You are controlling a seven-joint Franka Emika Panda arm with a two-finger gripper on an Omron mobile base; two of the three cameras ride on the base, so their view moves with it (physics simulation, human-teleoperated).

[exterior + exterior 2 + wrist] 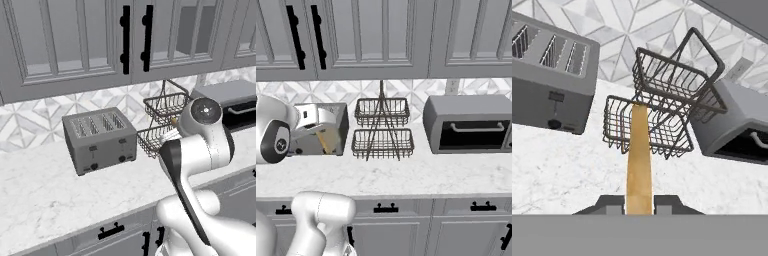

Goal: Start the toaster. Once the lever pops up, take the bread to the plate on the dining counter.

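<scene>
While the arm blocks much of the left base view, the toaster [100, 140] sits on the wall counter [45, 195] w/ its four slots looking empty, wire rack [162, 122] just beside it on the right; a sliver of tan by the wrist may be the bread [173, 120], too small to be sure. In the right base view, the bread [327, 139] hangs tilted in front of the toaster [323, 127], off the counter, rack [382, 127] and a grey oven [471, 125] further right. In the hand view, the gripper [639, 205] is clenched on the slice's near end: the bread [639, 155] runs edge-on up from betw. the dark tips, over the counter, rack [662, 110] behind it, toaster [552, 80] off to one side. So it's out of the toaster and in hand; plate and dining counter aren't in these frames, so the carry is prob. what's left. Handling: thin, light, stiff but brittle toast; pinch across the flat faces near one end as now, gently, since a hard squeeze could crack it and fast swings could let it slip or pivot.
</scene>
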